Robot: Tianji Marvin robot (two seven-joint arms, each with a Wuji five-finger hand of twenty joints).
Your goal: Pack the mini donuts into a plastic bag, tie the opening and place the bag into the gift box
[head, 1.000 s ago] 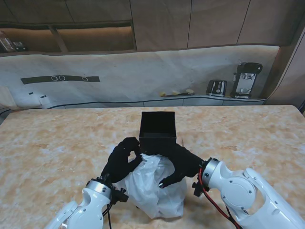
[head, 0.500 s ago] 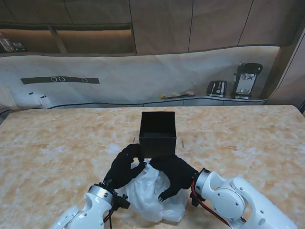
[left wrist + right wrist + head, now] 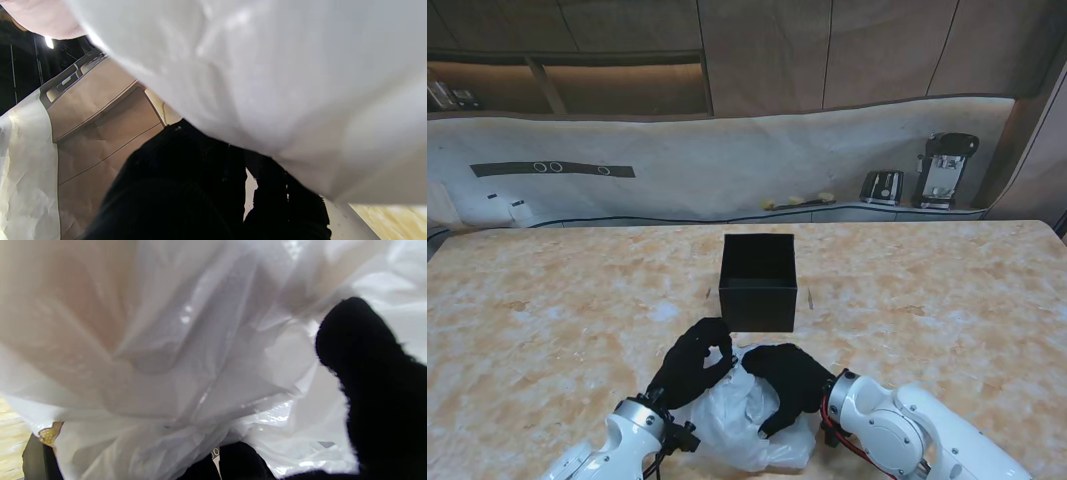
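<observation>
Marble table [image 3: 547, 300] held a black box [image 3: 759, 283]; near it, the left hand grasped the bag [image 3: 727, 425] and the right hand was closing on it, apparently tying; next the knot needed tightening.

My left arm rises from the lower left of the frame, white forearm ending in the black-gloved left robot hand [image 3: 692, 366], its fingers curled and pinched on the white plastic bag [image 3: 727, 425]. My right arm enters from the lower right, its rounded white wrist joint bent inward; the right robot hand [image 3: 789, 380] arches with fingers bent down, closing on the same bag.
</observation>
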